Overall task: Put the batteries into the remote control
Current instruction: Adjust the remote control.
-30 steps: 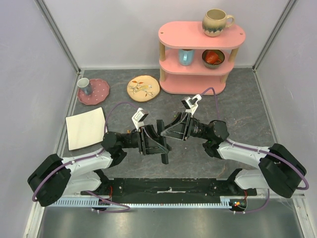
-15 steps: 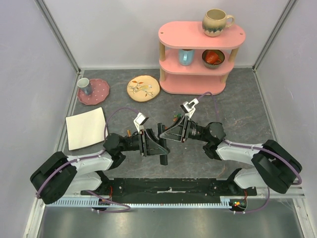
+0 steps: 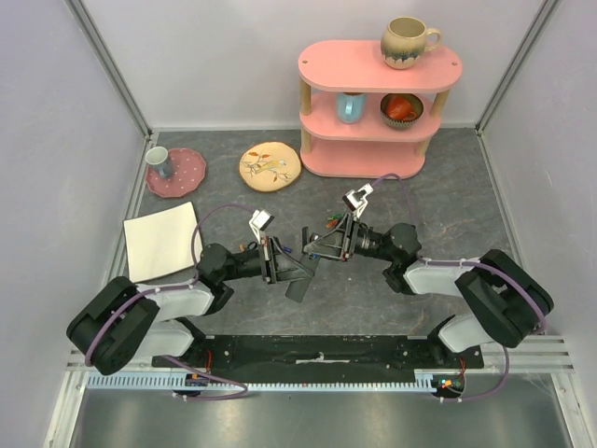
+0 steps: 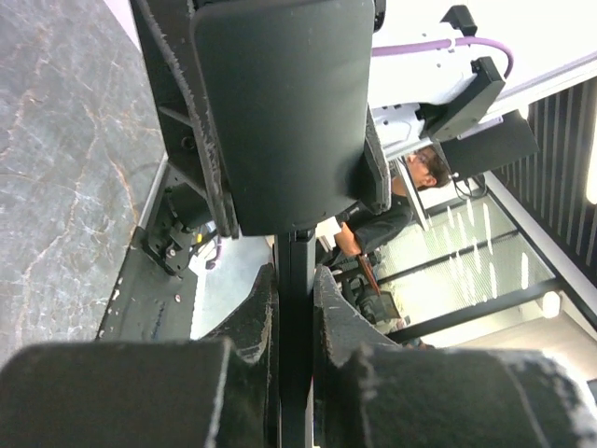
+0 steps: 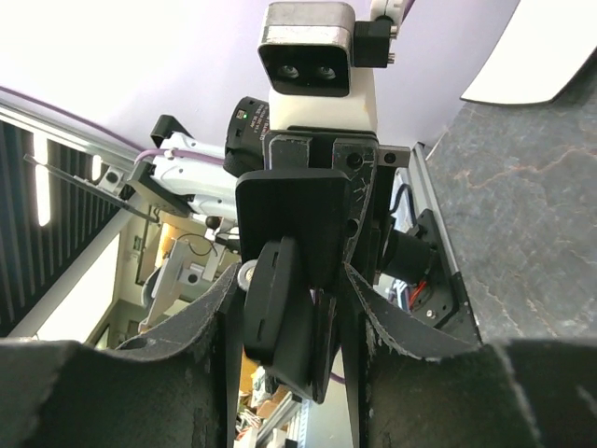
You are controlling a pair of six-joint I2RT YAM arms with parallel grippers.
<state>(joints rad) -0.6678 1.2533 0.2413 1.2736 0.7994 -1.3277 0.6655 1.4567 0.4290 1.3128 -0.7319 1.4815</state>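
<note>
The remote control (image 3: 298, 286) is a slim black bar held up above the table between both arms. My left gripper (image 3: 289, 264) is shut on it. In the left wrist view the remote (image 4: 297, 373) shows edge-on, pinched between the fingers of the left gripper (image 4: 297, 280). My right gripper (image 3: 315, 248) meets it from the right. In the right wrist view its fingers (image 5: 201, 327) stand on either side of a black rounded end of the remote (image 5: 280, 327). A few small coloured batteries (image 3: 331, 220) lie on the table behind the right gripper.
A pink shelf (image 3: 368, 103) with mugs and a bowl stands at the back. A floral plate (image 3: 269, 166) and a red dotted plate (image 3: 187, 177) with a grey cup sit at the back left. A white square sheet (image 3: 160, 240) lies at the left.
Both grippers have moved lower. The remote has tilted from near upright to slanting. The batteries behind the right gripper are still in view.
</note>
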